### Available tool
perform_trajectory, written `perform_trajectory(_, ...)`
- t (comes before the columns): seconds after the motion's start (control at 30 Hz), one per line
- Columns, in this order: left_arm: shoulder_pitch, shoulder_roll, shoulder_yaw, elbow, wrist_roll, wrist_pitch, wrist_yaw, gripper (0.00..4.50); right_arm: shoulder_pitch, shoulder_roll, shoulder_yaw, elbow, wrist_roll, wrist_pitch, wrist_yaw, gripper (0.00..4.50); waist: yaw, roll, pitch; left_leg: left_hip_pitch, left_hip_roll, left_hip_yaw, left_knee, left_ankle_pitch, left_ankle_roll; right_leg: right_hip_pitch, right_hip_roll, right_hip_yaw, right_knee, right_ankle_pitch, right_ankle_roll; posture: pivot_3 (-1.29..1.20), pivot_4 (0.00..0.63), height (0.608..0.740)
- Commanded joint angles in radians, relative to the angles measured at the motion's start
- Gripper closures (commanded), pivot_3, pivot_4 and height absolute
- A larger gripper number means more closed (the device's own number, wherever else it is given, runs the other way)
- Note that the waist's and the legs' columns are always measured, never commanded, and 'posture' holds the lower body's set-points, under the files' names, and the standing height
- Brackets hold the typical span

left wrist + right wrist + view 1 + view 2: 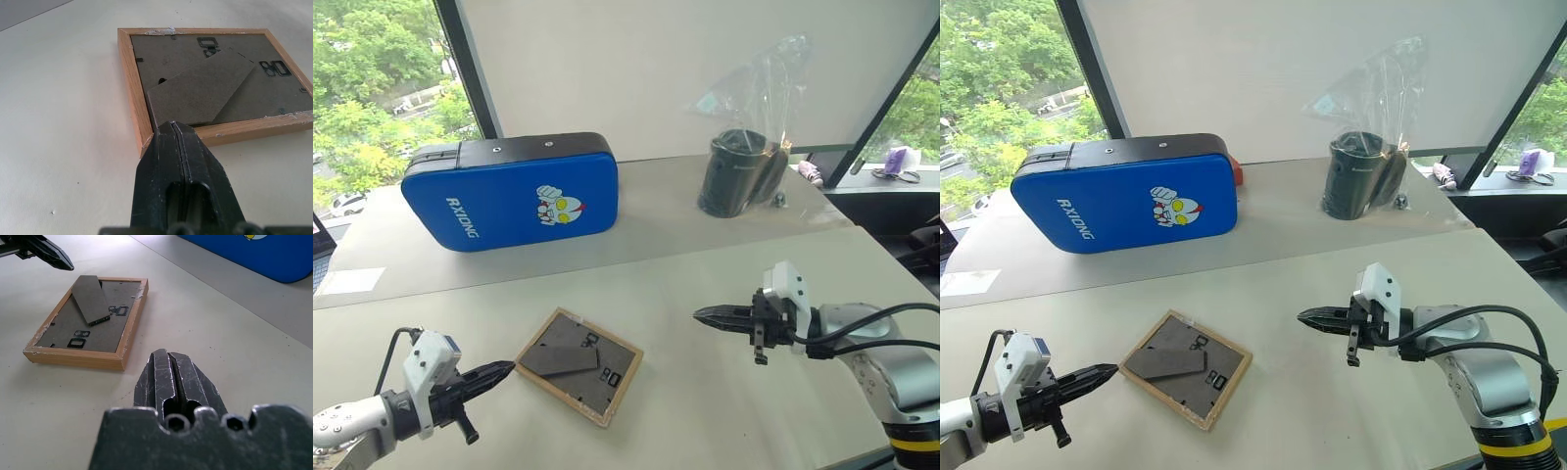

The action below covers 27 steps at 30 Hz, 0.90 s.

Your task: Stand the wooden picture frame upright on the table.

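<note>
From the head camera we see the left gripper [505,370] with its fingers pressed together, holding nothing, its tip at the frame's [579,364] nine o'clock corner; whether it touches is hard to tell. The right gripper [703,314], also clenched and empty, hovers well apart at the frame's two o'clock. The frame lies flat on the table [705,411], dark back up, its long axis running from ten to four o'clock. A blue case [509,204] stands at twelve o'clock, a bagged black cylinder [736,172] farther at one o'clock.

At the left wrist, our closed fingers [181,147] cover the frame's near corner, so contact stays unclear; the fold-out stand [200,90] lies slightly lifted over the back.

At the right wrist, our shut fingers [168,369] point toward the frame [88,323], clear of it; the case is cut off.
</note>
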Motion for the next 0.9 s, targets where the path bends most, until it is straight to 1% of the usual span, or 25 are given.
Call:
perform_trajectory(0.03, 0.017, -0.012, 0.038, -0.065, -0.032, 0.033, 0.035, 4.47, -0.030, 0.002, 0.016, 0.020, -0.024, -0.044, -0.003, 4.50, 0.000, 0.000, 0.000, 0.000, 0.000, 0.000, 0.000, 0.000, 0.000, 0.000, 0.000, 0.000, 0.000, 0.000, 0.000, 0.00, 0.150, 0.740)
perform_trajectory(0.1, 0.069, 0.003, 0.029, -0.099, -0.033, 0.077, 0.033, 4.47, -0.073, 0.014, 0.090, 0.089, -0.093, -0.078, -0.007, 4.50, -0.004, 0.000, 0.000, 0.000, 0.000, 0.000, 0.000, 0.000, 0.000, 0.000, 0.000, 0.000, 0.001, 0.000, 0.000, 0.00, 0.150, 0.740)
perform_trajectory(0.2, 0.138, 0.052, -0.020, -0.110, -0.017, 0.132, -0.011, 4.47, -0.167, 0.063, 0.250, 0.252, -0.280, -0.149, -0.066, 4.50, -0.019, -0.001, 0.000, 0.002, 0.000, 0.002, 0.001, 0.000, 0.000, 0.001, 0.000, 0.002, 0.003, 0.000, 0.000, 0.00, 0.150, 0.740)
perform_trajectory(0.3, 0.156, 0.089, -0.077, -0.099, 0.018, 0.138, -0.031, 4.47, -0.252, 0.133, 0.336, 0.411, -0.378, -0.213, -0.094, 4.50, -0.023, -0.001, 0.001, 0.003, 0.000, 0.002, 0.001, 0.000, -0.001, 0.000, 0.001, 0.003, 0.005, 0.000, 0.000, 0.00, 0.150, 0.740)
perform_trajectory(0.4, 0.119, 0.110, -0.151, -0.081, 0.061, 0.132, -0.032, 4.47, -0.348, 0.225, 0.410, 0.567, -0.457, -0.289, -0.116, 4.50, -0.025, -0.001, 0.001, 0.003, 0.000, 0.002, 0.002, 0.003, -0.005, 0.000, 0.001, 0.003, 0.005, 0.000, -0.001, 0.00, 0.150, 0.740)
perform_trajectory(0.5, 0.025, 0.091, -0.208, -0.039, 0.108, 0.122, 0.017, 4.47, -0.400, 0.289, 0.437, 0.640, -0.483, -0.322, -0.109, 4.50, -0.026, -0.001, 0.001, 0.006, 0.000, 0.002, 0.002, 0.003, -0.005, 0.002, 0.001, 0.004, 0.005, 0.000, -0.001, 0.00, 0.150, 0.740)
perform_trajectory(0.6, -0.085, 0.064, -0.267, -0.003, 0.158, 0.129, 0.080, 4.47, -0.406, 0.316, 0.459, 0.642, -0.505, -0.332, -0.095, 4.50, -0.020, 0.000, 0.000, 0.006, 0.000, 0.001, 0.003, 0.003, -0.006, 0.002, 0.001, 0.003, 0.006, 0.001, -0.002, 0.00, 0.150, 0.740)
perform_trajectory(0.7, -0.202, 0.032, -0.348, 0.033, 0.224, 0.119, 0.130, 4.47, -0.362, 0.312, 0.479, 0.547, -0.508, -0.302, -0.072, 4.50, -0.015, 0.000, 0.000, 0.006, 0.000, 0.000, 0.006, 0.003, -0.006, 0.003, 0.001, 0.002, 0.007, 0.001, -0.002, 0.00, 0.150, 0.740)
perform_trajectory(0.9, -0.290, 0.007, -0.447, 0.097, 0.316, 0.081, 0.154, 4.47, -0.271, 0.296, 0.492, 0.354, -0.508, -0.190, -0.080, 4.50, -0.002, 0.001, -0.001, 0.006, 0.000, 0.000, 0.009, 0.003, -0.006, 0.003, 0.001, 0.003, 0.008, 0.001, -0.002, 0.00, 0.150, 0.740)
